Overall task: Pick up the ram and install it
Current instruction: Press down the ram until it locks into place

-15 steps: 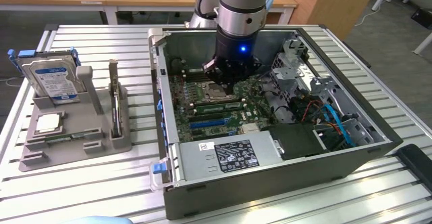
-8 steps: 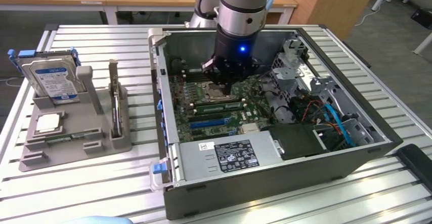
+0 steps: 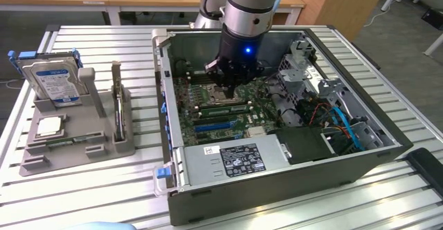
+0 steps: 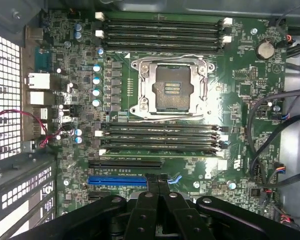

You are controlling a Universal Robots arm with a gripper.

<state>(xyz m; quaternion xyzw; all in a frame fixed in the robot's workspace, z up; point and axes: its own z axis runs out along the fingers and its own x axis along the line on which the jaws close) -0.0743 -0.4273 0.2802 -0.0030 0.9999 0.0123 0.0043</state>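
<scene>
Gripper (image 3: 229,92) was down inside the open PC case (image 3: 387,136), hanging over the motherboard (image 4: 240,100) right around the empty CPU socket (image 4: 172,87). In the wrist view its fingers (image 4: 151,186) were pressed together with nothing between them that I could see. The ram (image 4: 160,151) looked like it was already sitting in a slot: a pale green stick in the bank of memory slots between the socket and the blue expansion slot (image 4: 117,180), in the slot closest to that blue one. From the exterior view you could make it out as a greenish strip (image 3: 223,107) just beside the fingertips, not touching as far as I could tell. Off on the exterior view's left, well apart from the case, the grey parts holder (image 3: 104,136) sat on the slatted table (image 3: 83,199) with the blue-labelled hard drive (image 3: 54,82) standing in it and the square silver CPU chip (image 3: 49,127) lying flat nearby.
</scene>
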